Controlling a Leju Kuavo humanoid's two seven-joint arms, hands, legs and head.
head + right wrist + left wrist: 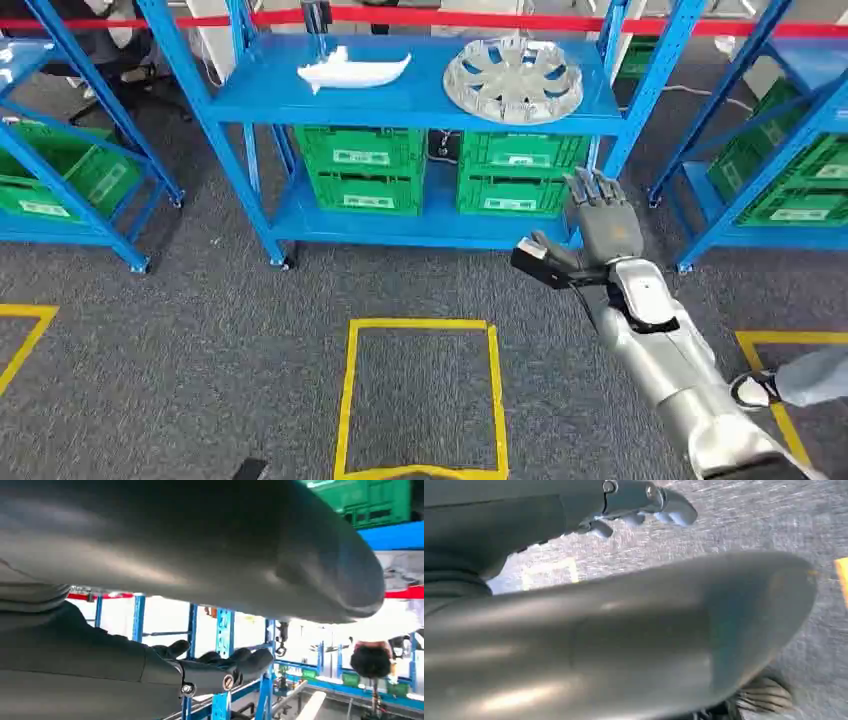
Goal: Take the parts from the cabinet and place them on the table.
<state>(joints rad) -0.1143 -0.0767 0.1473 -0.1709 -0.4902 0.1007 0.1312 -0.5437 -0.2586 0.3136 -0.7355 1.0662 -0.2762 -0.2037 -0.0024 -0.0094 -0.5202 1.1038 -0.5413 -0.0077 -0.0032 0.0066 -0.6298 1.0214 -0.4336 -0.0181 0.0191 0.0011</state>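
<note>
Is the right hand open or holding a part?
Open: the right hand holds nothing, fingers spread, below the wheel cover on the shelf.

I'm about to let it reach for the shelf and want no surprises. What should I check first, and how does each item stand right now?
1. Right hand holds nothing: ok, fingers apart.
2. Left hand holds nothing: ok, nothing in its fingers.
3. Parts on the blue shelf: ok, white part and silver wheel cover lie apart.
4. Right hand at shelf height: not ok, it sits before the green crates below.
5. Person's shoe beside the right arm: not ok.
6. Table location: cannot tell.
</note>
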